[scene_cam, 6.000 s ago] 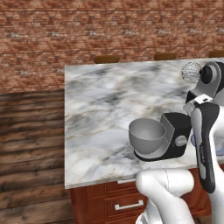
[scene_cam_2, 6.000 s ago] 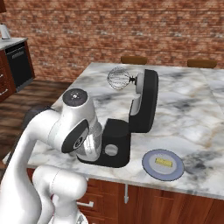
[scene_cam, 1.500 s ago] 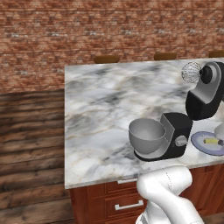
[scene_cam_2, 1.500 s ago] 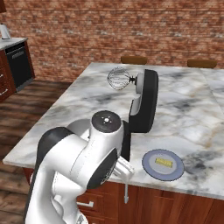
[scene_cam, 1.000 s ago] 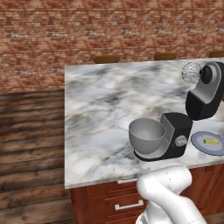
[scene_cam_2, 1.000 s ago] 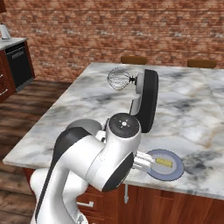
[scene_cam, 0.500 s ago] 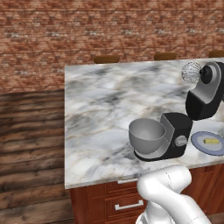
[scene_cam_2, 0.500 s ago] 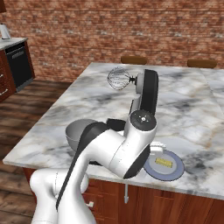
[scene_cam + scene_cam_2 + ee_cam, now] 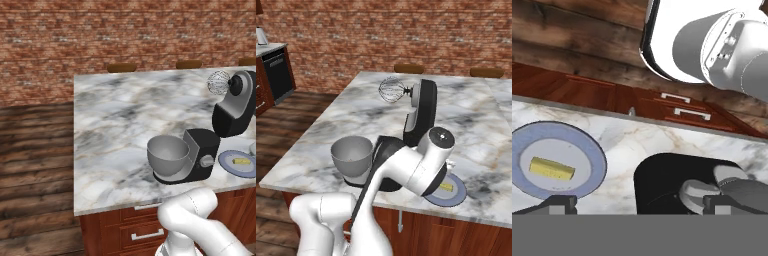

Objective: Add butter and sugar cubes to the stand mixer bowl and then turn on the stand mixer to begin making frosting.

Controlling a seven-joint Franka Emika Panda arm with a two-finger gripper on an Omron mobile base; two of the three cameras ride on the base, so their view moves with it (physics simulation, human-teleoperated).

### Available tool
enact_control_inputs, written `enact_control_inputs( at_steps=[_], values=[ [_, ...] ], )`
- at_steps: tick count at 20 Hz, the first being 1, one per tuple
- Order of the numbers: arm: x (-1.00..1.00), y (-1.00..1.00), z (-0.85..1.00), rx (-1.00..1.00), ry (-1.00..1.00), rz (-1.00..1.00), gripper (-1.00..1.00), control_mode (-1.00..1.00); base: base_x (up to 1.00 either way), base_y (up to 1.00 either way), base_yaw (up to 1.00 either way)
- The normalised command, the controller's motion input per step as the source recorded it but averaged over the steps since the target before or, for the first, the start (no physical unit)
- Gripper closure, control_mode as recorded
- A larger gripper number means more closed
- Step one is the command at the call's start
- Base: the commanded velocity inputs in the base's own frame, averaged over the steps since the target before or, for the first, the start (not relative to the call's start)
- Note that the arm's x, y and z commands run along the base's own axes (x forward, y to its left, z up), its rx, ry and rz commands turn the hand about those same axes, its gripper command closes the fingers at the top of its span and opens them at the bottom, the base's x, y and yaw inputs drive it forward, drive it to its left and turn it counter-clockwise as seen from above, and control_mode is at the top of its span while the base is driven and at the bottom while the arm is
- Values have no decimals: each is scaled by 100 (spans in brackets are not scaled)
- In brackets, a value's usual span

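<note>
My gripper is wide open and holds nothing. In the hand view its two dark fingertips stand far apart at the lower left and lower right of the frame.

The butter lies flat on the blue-grey plate at the lower left of the hand view, just above the left fingertip and clear of it. The same plate sits at the right edge of the left base view with the butter on it, and at the lower right of centre in the right base view, where my arm covers part of the plate and a yellow end of the butter shows.

The mixer stands on the marble counter with its head tilted back and the whisk raised at the upper right of the left base view. Its black base fills the lower centre of the hand view, beside the plate.

The bowl sits on the mixer base, right of centre in the left base view and left of centre in the right base view. Its visible interior holds nothing. The silver knob faces the counter's near edge, between the bowl and the plate.
</note>
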Motion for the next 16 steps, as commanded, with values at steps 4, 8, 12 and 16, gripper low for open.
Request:
enact_control_inputs(
  at_steps=[4, 8, 12, 16],
  values=[
    [7, -64, -58, -17, -3, 39, -100, -100, 0, 0, 0],
    [0, -81, -41, -19, -17, 64, -100, -100, 0, 0, 0],
    [-17, -70, -6, -3, -19, 12, -100, -100, 0, 0, 0],
    [-13, -53, 0, 10, 10, -48, -100, -100, 0, 0, 0]
  ],
)
